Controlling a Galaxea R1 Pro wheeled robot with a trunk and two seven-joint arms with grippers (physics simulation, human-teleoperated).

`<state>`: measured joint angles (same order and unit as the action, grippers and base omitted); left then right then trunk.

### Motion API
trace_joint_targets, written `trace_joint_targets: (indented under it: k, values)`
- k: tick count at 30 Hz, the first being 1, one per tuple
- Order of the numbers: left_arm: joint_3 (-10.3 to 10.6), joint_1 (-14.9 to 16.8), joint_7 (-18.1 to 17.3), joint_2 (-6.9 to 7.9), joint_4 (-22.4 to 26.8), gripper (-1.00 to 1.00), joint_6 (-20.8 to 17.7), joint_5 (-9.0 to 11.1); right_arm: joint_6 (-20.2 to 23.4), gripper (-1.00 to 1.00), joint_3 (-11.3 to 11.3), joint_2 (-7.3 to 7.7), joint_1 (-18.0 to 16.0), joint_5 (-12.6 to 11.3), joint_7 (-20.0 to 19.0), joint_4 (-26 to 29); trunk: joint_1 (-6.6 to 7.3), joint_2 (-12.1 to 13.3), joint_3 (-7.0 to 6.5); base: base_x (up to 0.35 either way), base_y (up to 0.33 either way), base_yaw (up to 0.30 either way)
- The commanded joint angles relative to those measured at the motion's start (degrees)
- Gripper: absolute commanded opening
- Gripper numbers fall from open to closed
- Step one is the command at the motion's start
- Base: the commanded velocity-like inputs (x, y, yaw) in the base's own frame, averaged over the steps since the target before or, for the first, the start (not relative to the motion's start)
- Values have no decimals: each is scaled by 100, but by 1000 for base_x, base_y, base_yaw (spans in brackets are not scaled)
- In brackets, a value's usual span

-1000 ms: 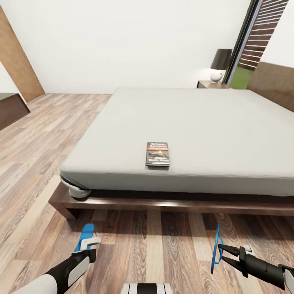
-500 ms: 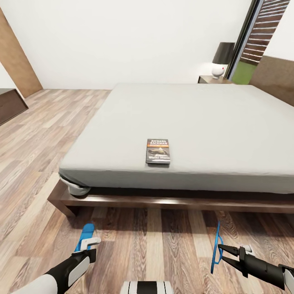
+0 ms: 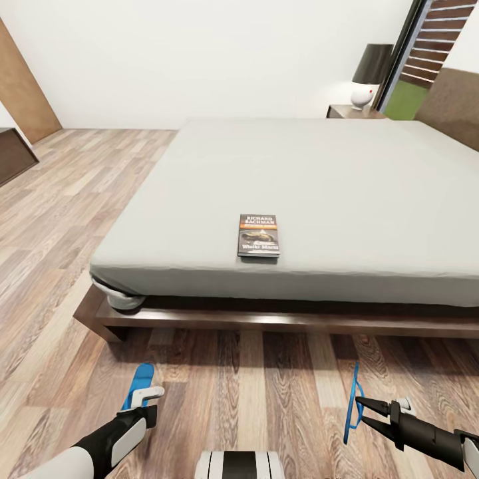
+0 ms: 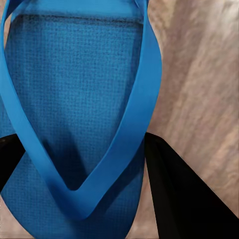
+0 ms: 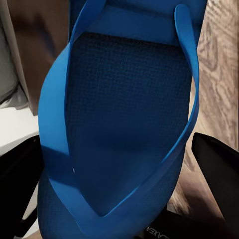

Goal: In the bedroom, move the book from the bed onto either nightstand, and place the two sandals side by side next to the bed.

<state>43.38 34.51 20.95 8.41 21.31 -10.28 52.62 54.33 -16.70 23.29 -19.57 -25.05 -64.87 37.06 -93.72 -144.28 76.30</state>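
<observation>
The book (image 3: 259, 235) lies flat on the pale mattress of the bed (image 3: 319, 186), close to its near edge. Low in the head view, my left gripper (image 3: 142, 398) is shut on a blue sandal (image 3: 140, 378) that points toward the bed. In the left wrist view that sandal (image 4: 74, 89) sits between the dark fingers (image 4: 184, 199). My right gripper (image 3: 363, 410) is shut on the other sandal (image 3: 352, 399), held on edge above the floor. In the right wrist view it (image 5: 124, 109) spans the gap between the fingers (image 5: 216, 154). A nightstand (image 3: 356, 112) stands beyond the bed's far corner.
A lamp (image 3: 368, 74) with a dark shade sits on the nightstand. The bed's dark wooden frame (image 3: 266, 322) juts out low over the plank floor (image 3: 60, 219). A dark dresser (image 3: 13, 154) is at the far left, and the headboard (image 3: 459, 106) at the right.
The whole head view has shifted: the bed and book sit higher and slightly larger, so the camera has moved. Both grippers keep their sandals in the same place in the picture.
</observation>
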Motion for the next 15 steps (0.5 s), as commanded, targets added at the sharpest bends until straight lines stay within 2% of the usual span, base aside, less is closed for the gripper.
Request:
trace_joint_targets:
  k: [1,11,15]
  values:
    - [46,3,49,9,21,-100,-35,11,28,-100,-9,0,-3,-5,-17,-2,1,-2,5,0,0,0]
    - [39,3,50,12,22,-100,-35,11,30,-100,0,0,-3,-9,-20,-5,1,-2,5,0,0,0]
    - [39,3,50,12,22,-100,-35,11,33,-100,0,6,-3,-9,-27,-2,-9,-7,93,0,0,0]
